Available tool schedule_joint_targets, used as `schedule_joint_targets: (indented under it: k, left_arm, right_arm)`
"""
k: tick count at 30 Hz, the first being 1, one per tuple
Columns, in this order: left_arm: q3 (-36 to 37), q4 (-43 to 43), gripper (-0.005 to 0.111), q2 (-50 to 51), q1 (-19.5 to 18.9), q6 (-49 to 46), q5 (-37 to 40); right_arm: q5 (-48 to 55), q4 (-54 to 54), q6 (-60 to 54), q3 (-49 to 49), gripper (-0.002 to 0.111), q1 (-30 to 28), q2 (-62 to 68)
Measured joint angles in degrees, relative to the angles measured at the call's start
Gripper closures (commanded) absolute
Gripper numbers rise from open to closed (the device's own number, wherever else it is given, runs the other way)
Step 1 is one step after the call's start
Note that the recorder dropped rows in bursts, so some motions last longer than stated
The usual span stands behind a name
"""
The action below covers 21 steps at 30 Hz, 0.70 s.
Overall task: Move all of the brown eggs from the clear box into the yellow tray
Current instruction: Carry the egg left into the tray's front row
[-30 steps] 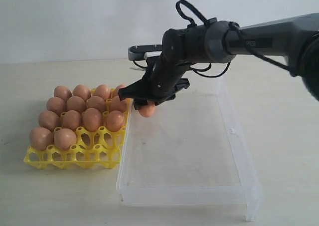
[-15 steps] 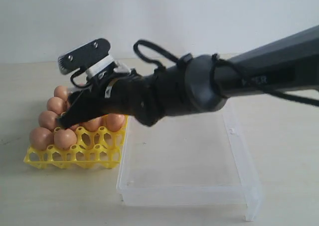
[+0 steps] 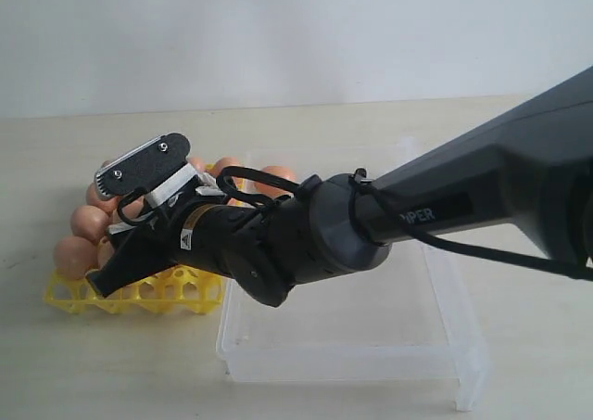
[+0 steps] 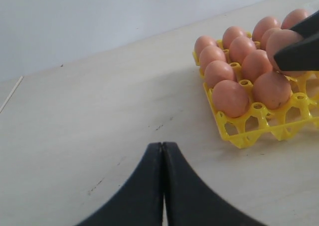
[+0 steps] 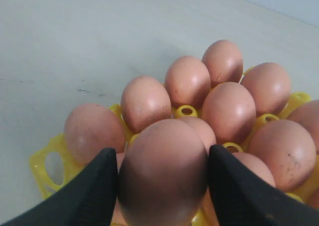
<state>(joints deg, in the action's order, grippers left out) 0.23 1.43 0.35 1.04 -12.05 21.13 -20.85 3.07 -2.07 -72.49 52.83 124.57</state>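
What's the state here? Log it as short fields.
right gripper: shut on brown egg, held over yellow tray
left gripper: shut, empty, beside the tray
tray eggs: many seated, tray not full
clear box: one egg seen; arm hides part

A robotics lab or test bench, to judge by the set-up: a black robot arm [image 3: 482, 188], with cables [image 3: 269, 174] looped along its casing, reaches over a pale, wood-grain worktop [image 3: 111, 374] that stands against a plain white wall [image 3: 278, 31]. A yellow tray [image 3: 185, 290] of brown eggs [image 3: 72, 253] and a clear box [image 3: 371, 360] sit side by side on the worktop, laid out like test props.
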Motion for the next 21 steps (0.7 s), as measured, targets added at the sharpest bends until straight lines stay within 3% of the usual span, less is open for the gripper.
schedule_joint_targets:
  k: [16,21]
  left_arm:
    - [0.0,0.0,0.107,0.0,0.0,0.0,0.0]
    - [0.0,0.0,0.107,0.0,0.0,0.0,0.0]
  right_arm:
    - [3.9,0.0,-0.1,0.0,0.108,-0.8,0.1]
    - [4.8,-0.1,-0.1,0.0,0.096,-1.7,0.1]
